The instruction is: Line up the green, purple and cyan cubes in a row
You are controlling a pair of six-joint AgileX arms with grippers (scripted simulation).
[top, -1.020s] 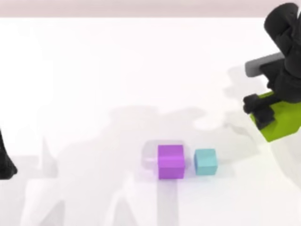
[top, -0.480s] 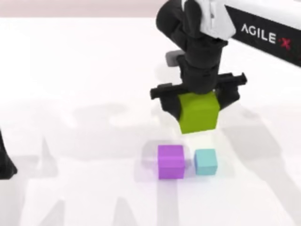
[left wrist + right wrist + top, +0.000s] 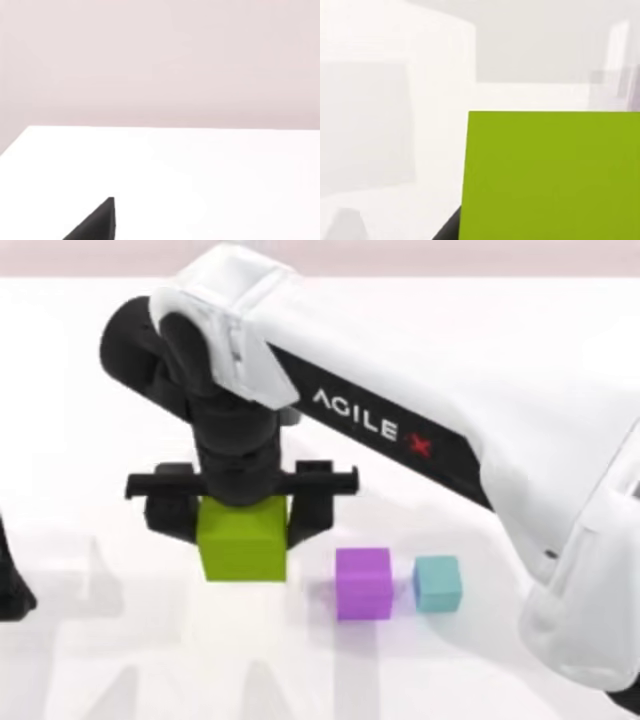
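Observation:
My right arm reaches across from the right side, and its gripper (image 3: 241, 525) is shut on the lime-green cube (image 3: 242, 540), with one black finger on each side. The cube is held to the left of the purple cube (image 3: 362, 583). A smaller cyan cube (image 3: 437, 583) sits just right of the purple one, a narrow gap between them. Both rest on the white table (image 3: 120, 660). The green cube (image 3: 550, 175) fills the lower right of the right wrist view. My left arm (image 3: 12, 585) is parked at the left edge; one dark fingertip (image 3: 95, 222) shows in the left wrist view.
The right arm's white link (image 3: 430, 430) spans the table from the right side to the centre, above the area behind the cubes. Bare white table lies left of and in front of the cubes.
The right arm carried the green cube from the far right across the table, passing behind the purple and cyan cubes, to the left of the purple cube. The purple and cyan cubes stayed put.

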